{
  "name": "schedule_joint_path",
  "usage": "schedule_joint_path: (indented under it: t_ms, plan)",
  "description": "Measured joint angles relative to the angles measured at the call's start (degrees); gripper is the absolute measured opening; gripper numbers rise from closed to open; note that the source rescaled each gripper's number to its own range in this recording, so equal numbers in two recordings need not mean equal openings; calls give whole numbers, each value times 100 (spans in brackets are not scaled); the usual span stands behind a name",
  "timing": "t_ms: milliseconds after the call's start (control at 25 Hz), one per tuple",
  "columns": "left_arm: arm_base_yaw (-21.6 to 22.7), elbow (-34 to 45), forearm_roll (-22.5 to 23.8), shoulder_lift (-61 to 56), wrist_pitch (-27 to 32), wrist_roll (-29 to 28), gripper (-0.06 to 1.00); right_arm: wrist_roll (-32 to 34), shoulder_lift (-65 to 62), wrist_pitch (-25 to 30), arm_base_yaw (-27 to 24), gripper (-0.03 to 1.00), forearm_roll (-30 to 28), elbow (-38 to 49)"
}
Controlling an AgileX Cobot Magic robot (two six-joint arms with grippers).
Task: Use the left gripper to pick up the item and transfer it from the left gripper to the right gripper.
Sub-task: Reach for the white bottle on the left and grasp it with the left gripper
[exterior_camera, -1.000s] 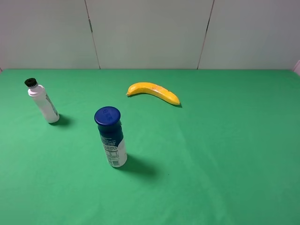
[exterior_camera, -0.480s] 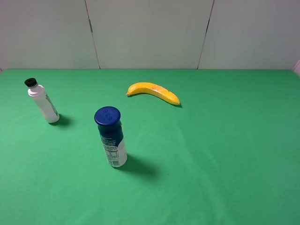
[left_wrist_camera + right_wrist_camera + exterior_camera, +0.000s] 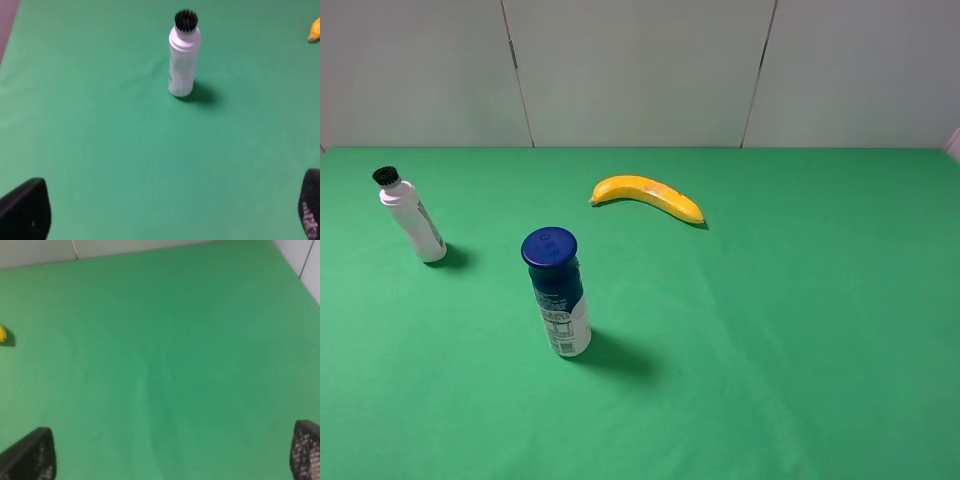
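Item (image 3: 412,218): slim white bottle, black cap, standing upright at the worktop's (image 3: 800,330) left side, long axis vertical.
Left gripper (image 3: 167,212): spread wide, empty; bottle straight ahead, well apart.
Right gripper (image 3: 166,455): wide, empty; bottle outside its view.

A slim white bottle (image 3: 412,218) with a small black cap is standing upright on the green worktop (image 3: 770,330), sitting toward ten o'clock in the high view, a faint printed label showing on its side. The left pincer (image 3: 167,215) is hanging wide open, well apart from the slim white bottle. The right pincer (image 3: 166,454) is gaping just as wide above the worktop.
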Motion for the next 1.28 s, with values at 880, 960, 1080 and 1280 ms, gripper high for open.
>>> schedule_joint_path:
  t_ms: [880,960,1080,1280]
  plan:
    - [-177,-1725,0,4191,27,-634,100,0,0,0,0,100,0,0]
    - [-177,-1822,0,4517,22,-678,100,0,0,0,0,100,0,0]
    - [-177,-1949,23,4987,6,-804,100,0,0,0,0,100,0,0]
    - [-177,-2138,39,5760,-121,-853,100,0,0,0,0,100,0,0]
